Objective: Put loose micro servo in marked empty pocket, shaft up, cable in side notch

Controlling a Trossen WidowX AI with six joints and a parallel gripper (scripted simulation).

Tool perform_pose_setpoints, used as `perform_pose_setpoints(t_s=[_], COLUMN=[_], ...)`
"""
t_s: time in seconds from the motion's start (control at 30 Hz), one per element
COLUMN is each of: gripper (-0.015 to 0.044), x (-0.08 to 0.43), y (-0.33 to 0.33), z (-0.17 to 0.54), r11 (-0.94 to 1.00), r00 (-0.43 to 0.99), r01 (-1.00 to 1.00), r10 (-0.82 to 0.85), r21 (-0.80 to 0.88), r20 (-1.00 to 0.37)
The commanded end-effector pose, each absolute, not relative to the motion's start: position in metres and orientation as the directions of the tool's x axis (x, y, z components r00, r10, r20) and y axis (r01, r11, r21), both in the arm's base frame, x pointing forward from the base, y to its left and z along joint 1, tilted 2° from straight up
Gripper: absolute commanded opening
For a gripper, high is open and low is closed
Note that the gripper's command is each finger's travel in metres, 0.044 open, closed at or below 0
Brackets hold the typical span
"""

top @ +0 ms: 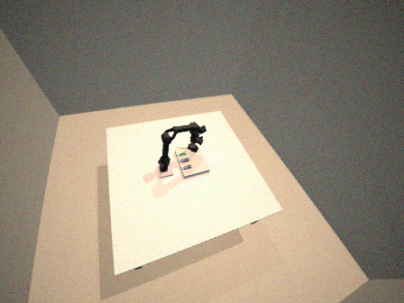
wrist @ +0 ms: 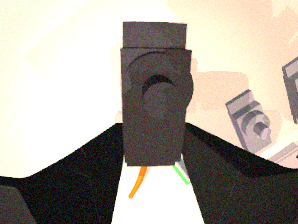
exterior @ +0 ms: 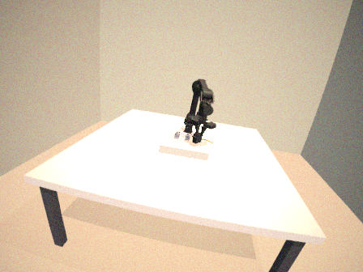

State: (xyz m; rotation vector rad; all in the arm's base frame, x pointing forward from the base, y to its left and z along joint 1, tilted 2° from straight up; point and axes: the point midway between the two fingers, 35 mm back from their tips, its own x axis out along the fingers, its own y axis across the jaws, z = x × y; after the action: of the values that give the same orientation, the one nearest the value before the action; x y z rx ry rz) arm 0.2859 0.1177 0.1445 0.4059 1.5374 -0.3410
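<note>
Room: plain walls, tan floor; a white bench (exterior: 121, 170) on dark legs stands in the middle
Bench: it carries the arm's base and a pale flat deck (top: 195, 165) just beside that base
Arm: black, bent high over the bench (top: 173, 135); its wrist points down at the far end of the deck
Gripper: (wrist: 154, 163) its two black fingers press in from either side of a dark block; jaws clamped on the micro servo
Micro servo: (wrist: 154, 96) dark grey box held between the fingers, seen end-on in the wrist view with a round boss on its upper face; in the exterior view it hangs just above the bench surface (exterior: 197, 138); whether it touches anything below cannot be told
Cable: a short orange lead (wrist: 137, 181) trails from the servo's lower edge towards the camera
Pocket mark: a thin green line (wrist: 180, 173) shows just beside the right finger, mostly hidden
Seated servos: two grey units (wrist: 252, 121) sit in the deck to the right in the wrist view; two small pale units (exterior: 177, 135) show beside the gripper in the exterior view
</note>
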Motion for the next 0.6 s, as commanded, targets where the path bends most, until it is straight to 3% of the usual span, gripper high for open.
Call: perform_pose_setpoints(t_s=[0.0, 0.4, 0.57], gripper=[0.0, 0.0, 0.0], x=[0.2862, 0.2863, 0.2863], y=[0.1184, 0.1184, 0.1184], z=[0.1459, 0.1459, 0.1459], r11=[0.945, 0.997, 0.995], r00=[0.011, 0.011, 0.011], r01=[0.325, -0.066, -0.088], r10=[0.045, 0.045, 0.045], r21=[0.046, 0.044, 0.044], r20=[-0.999, -0.999, -0.999])
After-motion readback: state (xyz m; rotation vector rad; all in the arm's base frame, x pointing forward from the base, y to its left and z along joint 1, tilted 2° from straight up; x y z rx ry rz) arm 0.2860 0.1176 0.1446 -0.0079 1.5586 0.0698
